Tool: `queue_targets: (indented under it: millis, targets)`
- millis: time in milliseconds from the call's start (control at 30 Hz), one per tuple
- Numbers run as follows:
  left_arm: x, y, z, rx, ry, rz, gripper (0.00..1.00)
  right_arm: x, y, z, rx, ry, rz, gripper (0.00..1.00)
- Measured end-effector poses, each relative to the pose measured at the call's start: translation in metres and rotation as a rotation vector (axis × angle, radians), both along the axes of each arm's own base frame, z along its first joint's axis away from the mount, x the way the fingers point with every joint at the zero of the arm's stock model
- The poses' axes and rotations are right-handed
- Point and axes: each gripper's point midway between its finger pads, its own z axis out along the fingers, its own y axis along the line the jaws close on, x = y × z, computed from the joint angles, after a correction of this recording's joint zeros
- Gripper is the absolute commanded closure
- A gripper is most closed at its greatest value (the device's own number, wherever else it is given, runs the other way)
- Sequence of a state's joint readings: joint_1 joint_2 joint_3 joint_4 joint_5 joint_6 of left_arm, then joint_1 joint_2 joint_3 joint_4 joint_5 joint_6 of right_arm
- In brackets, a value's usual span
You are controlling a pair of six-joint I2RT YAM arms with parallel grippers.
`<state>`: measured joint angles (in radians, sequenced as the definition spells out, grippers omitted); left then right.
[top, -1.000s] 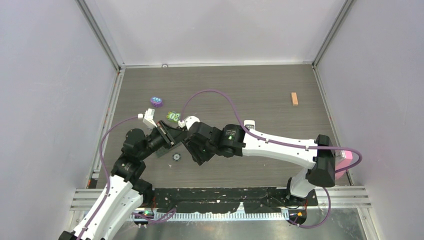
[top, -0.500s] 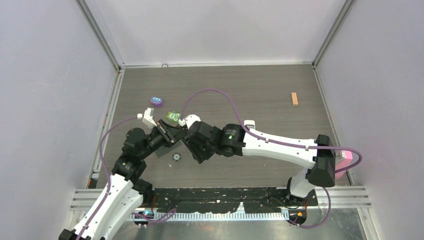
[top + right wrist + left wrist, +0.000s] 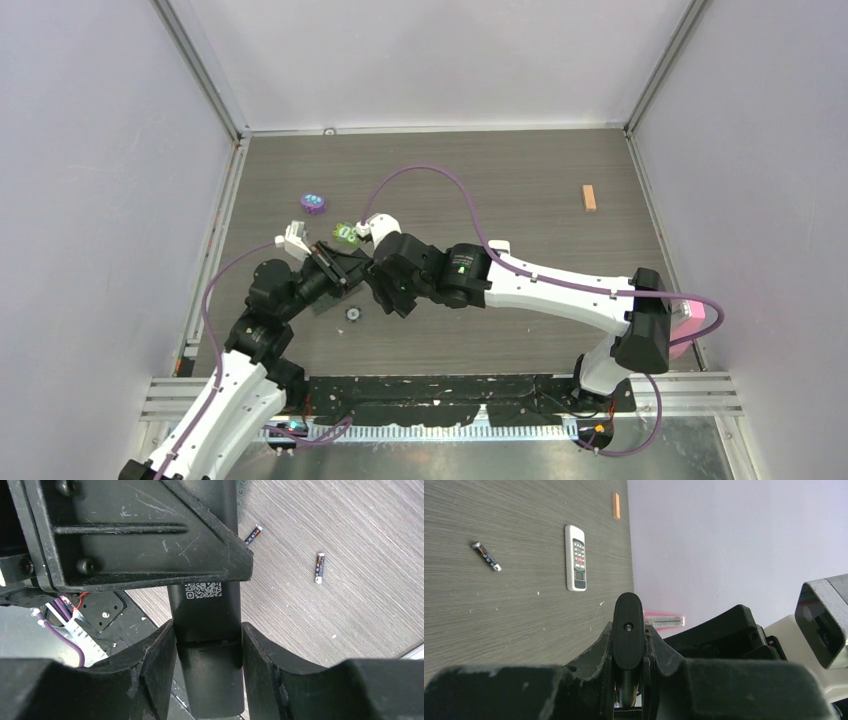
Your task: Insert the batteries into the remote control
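From here I see both arms meeting over the left half of the surface [image 3: 560, 170], sharing one black remote [image 3: 210, 630]. The left end effector [image 3: 628, 645] is clamped on the remote's broad faces; its wrist camera shows the remote end-on as a narrow black slab with a rounded tip. The right end effector [image 3: 209, 647] has its fingers [image 3: 160, 670] closed against both long sides of the same remote. The face turned to that camera is plain matte black, with a small white code sticker and a cover seam just below it. The batteries lie loose on the wood grain, none of them in either grip. In the right wrist view, a first battery [image 3: 253, 534] peeks out beside the left end effector's body, and a second battery [image 3: 319, 567] lies well apart from it. Both are slim and dark with silvery ends. In the left wrist view, a third battery [image 3: 486, 556], with an orange band, lies near a white remote [image 3: 575, 557]. I cannot tell whether it is one of those two.
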<state>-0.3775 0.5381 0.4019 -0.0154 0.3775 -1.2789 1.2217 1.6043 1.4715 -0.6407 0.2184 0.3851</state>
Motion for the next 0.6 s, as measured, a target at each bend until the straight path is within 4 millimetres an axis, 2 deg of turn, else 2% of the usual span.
queue_targets:
  millis: [200, 367, 600]
  targets:
    - [-0.001, 0.005, 0.0, -0.014, 0.022, 0.033, 1.0, 0.002, 0.004, 0.001, 0.018, -0.015, 0.013, 0.47]
    - [-0.004, 0.006, -0.006, -0.015, 0.059, 0.043, 1.0, 0.003, 0.006, -0.001, 0.037, -0.019, 0.011, 0.34]
    - [-0.008, 0.004, 0.001, -0.046, 0.072, 0.036, 1.0, 0.007, 0.005, 0.014, 0.087, -0.028, -0.008, 0.24]
